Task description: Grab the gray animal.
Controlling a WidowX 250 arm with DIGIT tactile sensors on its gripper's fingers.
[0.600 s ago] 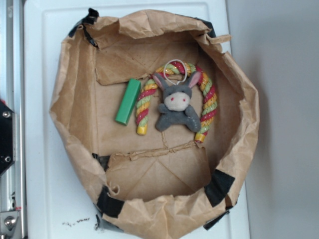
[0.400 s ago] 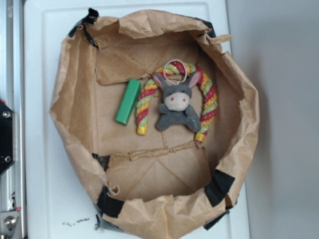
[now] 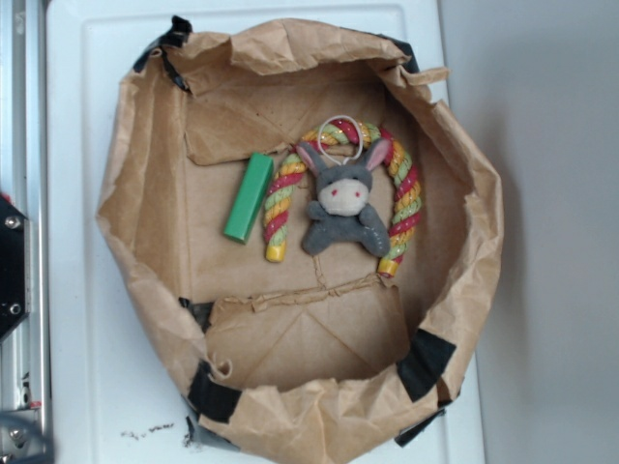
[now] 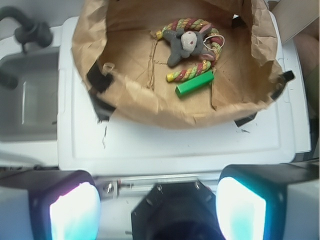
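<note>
The gray animal (image 3: 340,208) is a small plush donkey with pink-lined ears, lying on the floor of an open brown paper bag (image 3: 135,193). It rests inside a red-yellow-green rope arch (image 3: 404,193). In the wrist view the gray animal (image 4: 184,44) shows far ahead near the top, inside the bag (image 4: 145,100). My gripper (image 4: 157,205) is open, its two fingers (image 4: 70,210) wide apart at the bottom edge with nothing between them. It hangs well short of the bag, over the robot's black base. The gripper does not appear in the exterior view.
A green block (image 3: 249,197) lies just left of the rope arch, also inside the bag. The bag's crumpled walls stand up all around the toys. It sits on a white platform (image 3: 87,367). A grey basin (image 4: 30,100) lies to the left in the wrist view.
The toys and the bag have not moved. A metal part at the lower left edge of the exterior view has slipped slightly downward.
</note>
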